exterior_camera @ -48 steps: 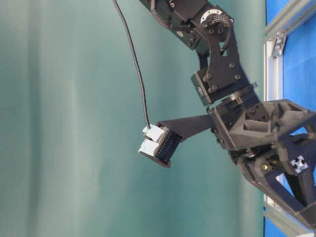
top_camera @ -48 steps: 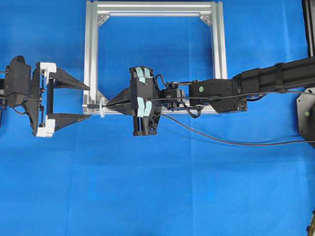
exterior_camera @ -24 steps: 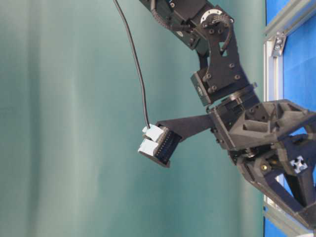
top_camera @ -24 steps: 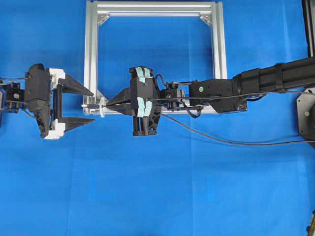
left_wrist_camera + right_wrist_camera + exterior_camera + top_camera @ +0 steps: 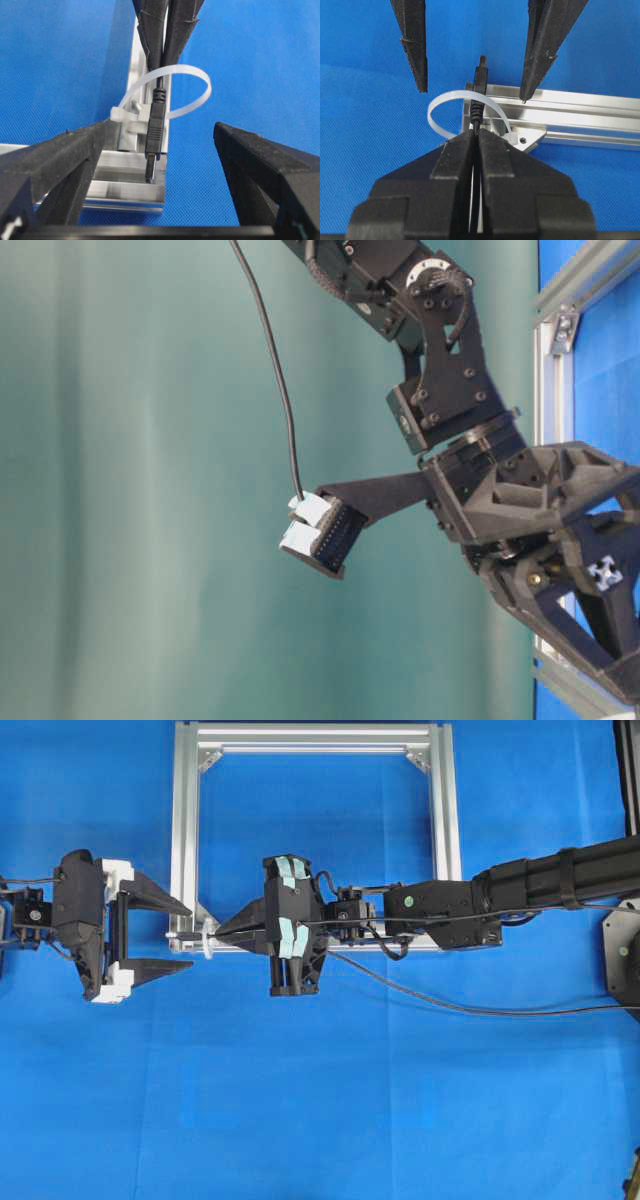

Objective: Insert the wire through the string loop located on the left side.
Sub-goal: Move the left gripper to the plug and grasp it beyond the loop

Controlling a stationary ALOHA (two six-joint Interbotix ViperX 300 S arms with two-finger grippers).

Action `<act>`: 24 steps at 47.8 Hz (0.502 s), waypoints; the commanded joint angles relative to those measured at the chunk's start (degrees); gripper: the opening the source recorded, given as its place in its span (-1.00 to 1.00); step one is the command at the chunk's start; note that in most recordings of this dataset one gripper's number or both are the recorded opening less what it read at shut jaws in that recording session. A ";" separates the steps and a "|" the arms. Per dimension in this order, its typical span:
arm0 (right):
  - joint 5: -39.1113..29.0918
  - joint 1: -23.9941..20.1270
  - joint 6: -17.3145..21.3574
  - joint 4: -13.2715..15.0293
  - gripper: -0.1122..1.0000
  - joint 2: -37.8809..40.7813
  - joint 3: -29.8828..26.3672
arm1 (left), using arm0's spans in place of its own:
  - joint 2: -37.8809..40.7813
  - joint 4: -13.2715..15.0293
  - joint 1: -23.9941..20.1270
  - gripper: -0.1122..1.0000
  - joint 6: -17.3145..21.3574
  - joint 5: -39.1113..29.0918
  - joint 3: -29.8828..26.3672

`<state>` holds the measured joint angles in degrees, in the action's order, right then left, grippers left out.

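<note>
Overhead: right gripper clamped on thin black wire, tip poked through tiny white string loop at silver aluminium frame corner; left gripper spread wide, empty, just beside.

Left wrist: dark plug through loop, between open fingers.

Risk: closing off-centre, knocking plug back out or snagging loop.

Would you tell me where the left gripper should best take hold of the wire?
Probably on the plug body, which pokes through the string loop toward the open left gripper. Come straight on, closing across its flat sides.
</note>
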<state>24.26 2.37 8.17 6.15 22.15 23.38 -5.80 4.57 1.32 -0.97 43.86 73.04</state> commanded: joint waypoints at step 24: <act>0.62 0.00 0.00 0.00 -0.80 -1.23 -0.70 | -0.26 -0.09 -0.35 0.55 0.44 -0.70 -1.05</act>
<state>24.26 2.37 8.17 6.15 22.15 23.47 -5.80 4.57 1.23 -0.70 43.42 72.86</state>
